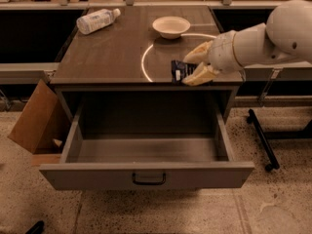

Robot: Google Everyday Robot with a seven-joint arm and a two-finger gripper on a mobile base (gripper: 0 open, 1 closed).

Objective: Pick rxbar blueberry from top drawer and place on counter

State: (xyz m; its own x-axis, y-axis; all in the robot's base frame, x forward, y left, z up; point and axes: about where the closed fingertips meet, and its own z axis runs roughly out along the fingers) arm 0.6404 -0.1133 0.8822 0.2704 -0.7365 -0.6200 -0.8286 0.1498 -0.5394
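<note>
The rxbar blueberry point(178, 71), a small dark wrapper with white lettering, is held between my cream fingers point(199, 53) at the front right of the counter point(112, 52). My gripper point(191, 68) is shut on it and reaches in from the right, over the counter's front edge. The bar hangs just above the wood-grain top, near the bright curved reflection point(145, 62). The top drawer point(146, 172) stands pulled wide open below, with its dark handle point(148, 179) at the centre of the front panel. Nothing shows inside it.
A clear plastic bottle point(97, 21) lies at the counter's back left. A white bowl point(171, 27) stands at the back centre. A brown cardboard box point(36, 118) leans left of the cabinet. A black wheeled stand leg point(261, 135) is on the floor at the right.
</note>
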